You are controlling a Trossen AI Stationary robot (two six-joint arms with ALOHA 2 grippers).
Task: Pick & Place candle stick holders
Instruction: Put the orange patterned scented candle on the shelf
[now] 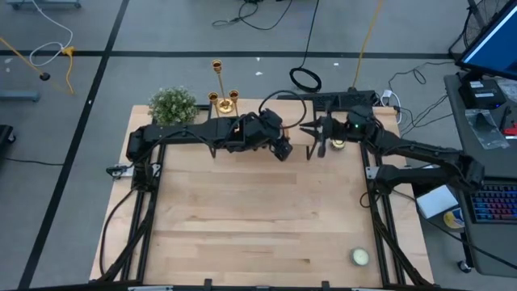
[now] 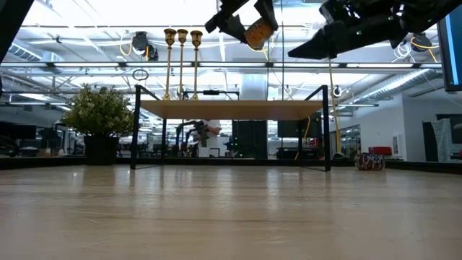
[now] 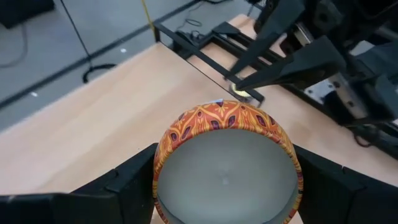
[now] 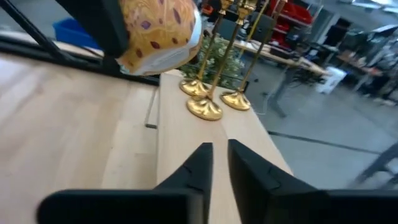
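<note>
- From above: three shiny gold metal candle stick holders (image 1: 222, 100) bunched at the table's far edge, just beside a small bushy green plant (image 1: 172, 105), off to the left gripper's (image 1: 282, 149) own left and farther back. Nearer to that one than to the right gripper (image 1: 317, 142), which sits beyond it on the other side.
- At table height: stand upright, long axes vertical, thin stems side by side (image 2: 182, 61), well apart from both grippers. Left gripper (image 2: 249, 29) raised off the table, clamped on a round candle in an orange patterned tin (image 2: 258, 33). Right gripper (image 2: 317, 45) also lifted.
- Past the left wrist: fingers spread wide around the orange tin (image 3: 227, 165), left gripper (image 3: 227, 186) full. No holders in sight here.
- Past the right wrist: flared gold bases (image 4: 204, 107) straight ahead of the right gripper (image 4: 221, 163), with the held tin (image 4: 161, 31) up between. Fingers barely parted, a narrow slit, nothing in it.
- Judged from this: left arm closer but occupied. Right gripper free and already facing the stems, so probably a level sideways approach to the held tin, to take it over.
</note>
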